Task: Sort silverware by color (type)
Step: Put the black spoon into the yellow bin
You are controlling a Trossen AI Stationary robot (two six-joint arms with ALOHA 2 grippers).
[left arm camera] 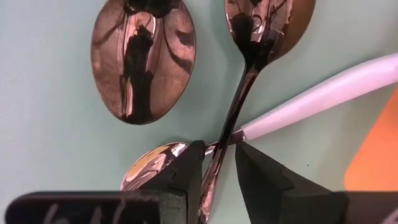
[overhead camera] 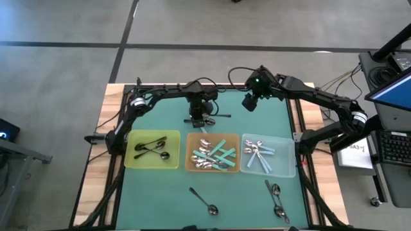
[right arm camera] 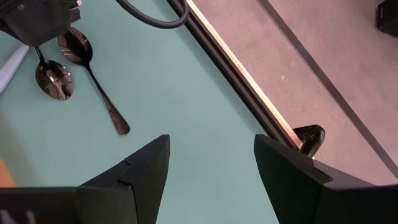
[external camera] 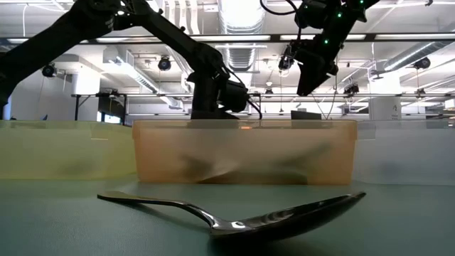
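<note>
My left gripper is down over loose spoons on the green mat just beyond the orange tray. It is open by a narrow gap, with its fingers on either side of a dark all-metal spoon's handle. A pale-blue-handled spoon lies crossed under that handle. Another spoon's bowl lies beside them. My right gripper hangs open, raised over the mat's far right part. The yellow tray holds black spoons, the orange tray holds teal-handled ones, and the clear tray holds pale-blue ones. My left gripper comes from above, pointing down, with its fingers across the dark spoon's handle near mid-length. One finger stands close against the handle. I cannot tell whether it touches. The spoon lies flat on the mat.
Loose spoons lie near the table's near edge: one at the centre and a pair at the right. The three trays stand in a row across the middle. A raised black rail borders the mat's far side. Cables run behind the arms.
</note>
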